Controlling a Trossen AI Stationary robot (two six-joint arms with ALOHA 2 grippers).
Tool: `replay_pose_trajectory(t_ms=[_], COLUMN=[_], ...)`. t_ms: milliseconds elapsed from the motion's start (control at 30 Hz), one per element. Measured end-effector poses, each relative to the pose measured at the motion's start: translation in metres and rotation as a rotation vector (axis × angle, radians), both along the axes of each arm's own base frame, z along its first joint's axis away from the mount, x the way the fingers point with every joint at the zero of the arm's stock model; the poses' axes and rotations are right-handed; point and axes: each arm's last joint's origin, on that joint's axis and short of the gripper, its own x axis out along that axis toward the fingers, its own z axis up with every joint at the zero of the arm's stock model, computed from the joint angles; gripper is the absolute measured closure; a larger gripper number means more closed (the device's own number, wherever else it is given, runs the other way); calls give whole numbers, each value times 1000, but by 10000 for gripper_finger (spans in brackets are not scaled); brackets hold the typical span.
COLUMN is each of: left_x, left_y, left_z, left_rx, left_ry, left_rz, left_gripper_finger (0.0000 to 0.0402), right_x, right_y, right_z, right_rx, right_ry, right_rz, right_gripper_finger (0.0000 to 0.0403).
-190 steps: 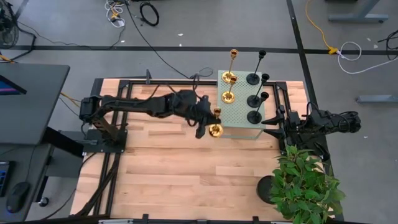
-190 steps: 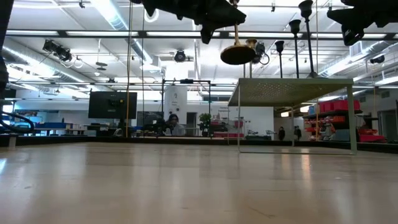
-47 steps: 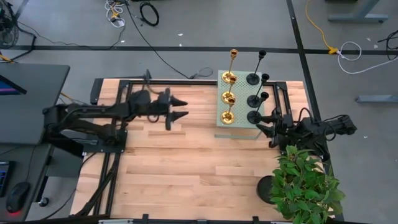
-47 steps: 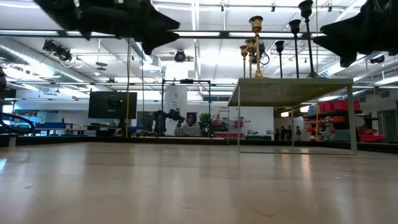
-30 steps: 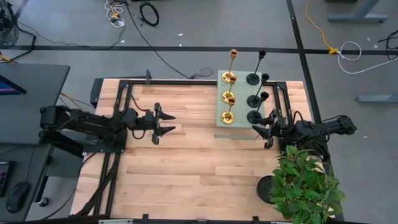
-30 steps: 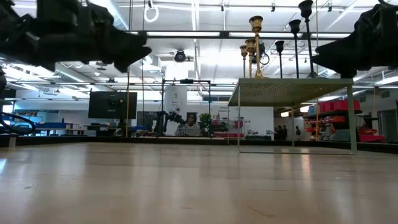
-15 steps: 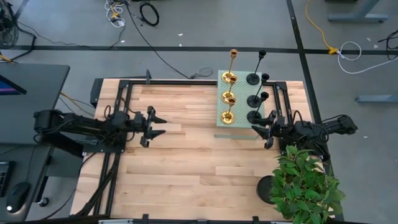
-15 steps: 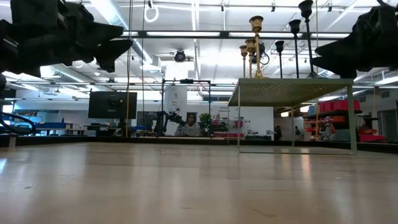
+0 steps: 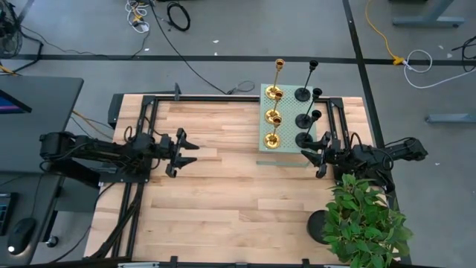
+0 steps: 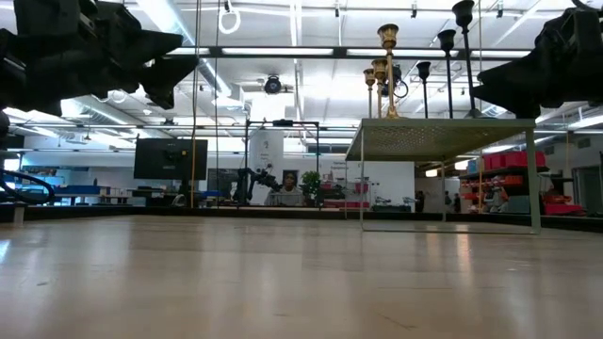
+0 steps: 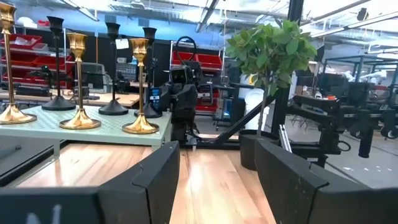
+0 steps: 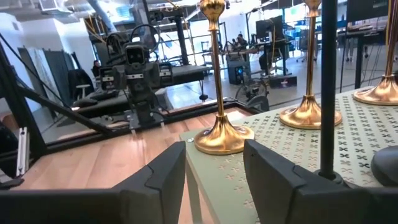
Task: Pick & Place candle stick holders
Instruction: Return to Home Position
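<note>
Three gold candle stick holders and three black ones stand upright by their round bases in two rows on a pale green perforated platform at the table's far right. They also show in the left wrist view. My left gripper is open and empty, near the table's left side, clear of the table and pointing at the platform. My right gripper is open and empty, just off the platform's near right corner. In the right wrist view a gold holder stands ahead of it.
A leafy potted plant in a black pot stands at the near right corner, close by my right arm, on its near side. Bare wooden tabletop lies between the arms. A black metal frame runs along the table's left and far edges.
My left gripper has drawn back toward the table's left edge, away from the platform, open and empty, and has then stayed still. The gold holder it held earlier now stands on the platform; the other five holders have kept their places there.
</note>
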Motion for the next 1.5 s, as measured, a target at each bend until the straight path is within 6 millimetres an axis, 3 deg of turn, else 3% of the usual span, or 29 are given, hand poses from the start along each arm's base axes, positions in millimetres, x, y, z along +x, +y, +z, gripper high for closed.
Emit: replay_pose_trajectory(t_ms=[533,1133,1500], left_x=[-24,-37,-48], left_y=[-5,-29,-30], left_z=[26,-2,8], left_rx=[31,67,57], left_ry=[-185,126,10], left_rz=[-11,-297,-317], left_gripper_finger=[191,191,191], right_x=[0,0,0], right_y=[0,0,0], right_z=[0,0,0], right_rx=[1,1,1], right_ry=[0,0,-1], right_rz=[0,1,1], right_gripper_finger=[240,240,240])
